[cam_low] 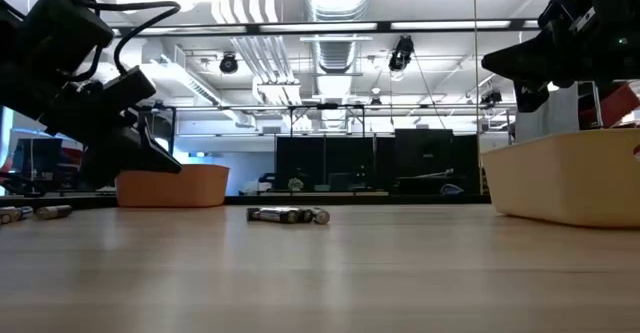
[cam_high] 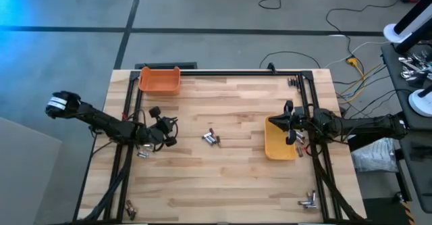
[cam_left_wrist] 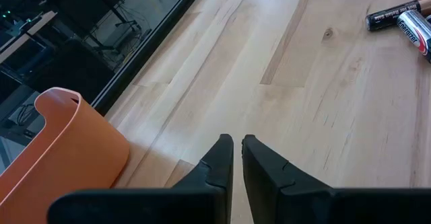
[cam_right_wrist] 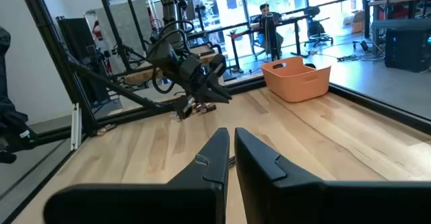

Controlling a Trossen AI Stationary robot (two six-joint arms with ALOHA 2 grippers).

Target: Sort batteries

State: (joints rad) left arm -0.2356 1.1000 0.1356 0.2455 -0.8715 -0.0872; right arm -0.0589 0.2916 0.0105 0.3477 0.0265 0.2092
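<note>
Batteries [cam_high: 211, 138] lie in a little bunch in the middle of the wooden worktop [cam_high: 223, 184]. More sit near the left arm and at the front corners. They look small, hard, smooth and round, so I think they could roll or slip away. Best to pinch one across its middle. The left claw [cam_high: 169, 132] is shut tight and holds nothing, near the orange bin [cam_high: 160, 80]. The right claw [cam_high: 290, 122] is shut and empty too, above the yellow bin [cam_high: 277, 146].
</note>
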